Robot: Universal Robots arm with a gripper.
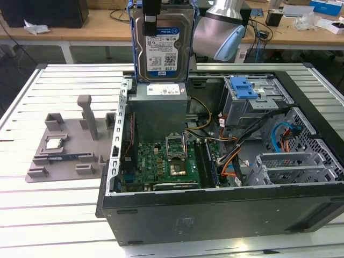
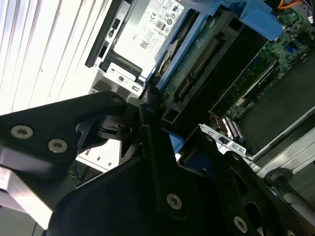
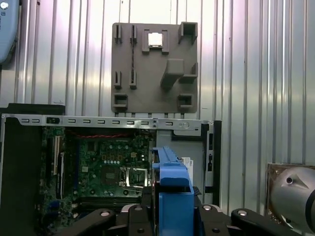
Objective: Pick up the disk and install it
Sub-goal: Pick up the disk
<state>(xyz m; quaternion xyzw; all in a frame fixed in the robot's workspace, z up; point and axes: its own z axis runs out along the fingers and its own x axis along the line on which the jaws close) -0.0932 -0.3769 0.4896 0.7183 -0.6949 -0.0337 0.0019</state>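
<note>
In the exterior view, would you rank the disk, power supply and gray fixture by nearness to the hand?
1. Disk, held in the hand.
2. Power supply, just beneath the disk.
3. Gray fixture, on the table at the exterior view's left.

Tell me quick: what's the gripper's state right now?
The gripper is closed on the disk, holding it on edge above the open computer case.
</note>
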